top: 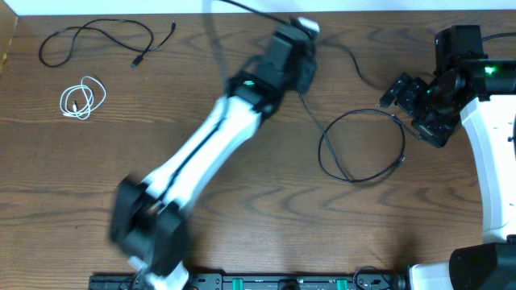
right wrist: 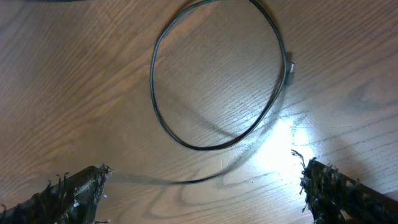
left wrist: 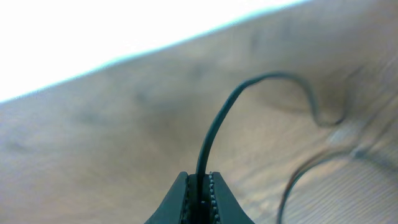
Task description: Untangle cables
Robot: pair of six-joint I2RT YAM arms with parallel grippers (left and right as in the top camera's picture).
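A thin black cable (left wrist: 219, 118) rises from my left gripper (left wrist: 200, 186), which is shut on it, and arcs away to the right over the wooden table. From above, the left gripper (top: 301, 34) is at the far edge, and this cable runs down into a loop (top: 361, 147) at centre right. My right gripper (top: 401, 91) hangs open just right of the loop. In its wrist view the loop (right wrist: 163, 118) with a small plug (right wrist: 290, 71) lies ahead of the spread fingers (right wrist: 74, 193). A second black cable (top: 97, 32) and a white coiled cable (top: 83, 98) lie at far left.
The left arm (top: 201, 153) stretches diagonally across the table from its base (top: 145, 229) at the near edge. The right arm's base (top: 476, 262) stands at the near right. A black rail (top: 266, 282) lines the front edge.
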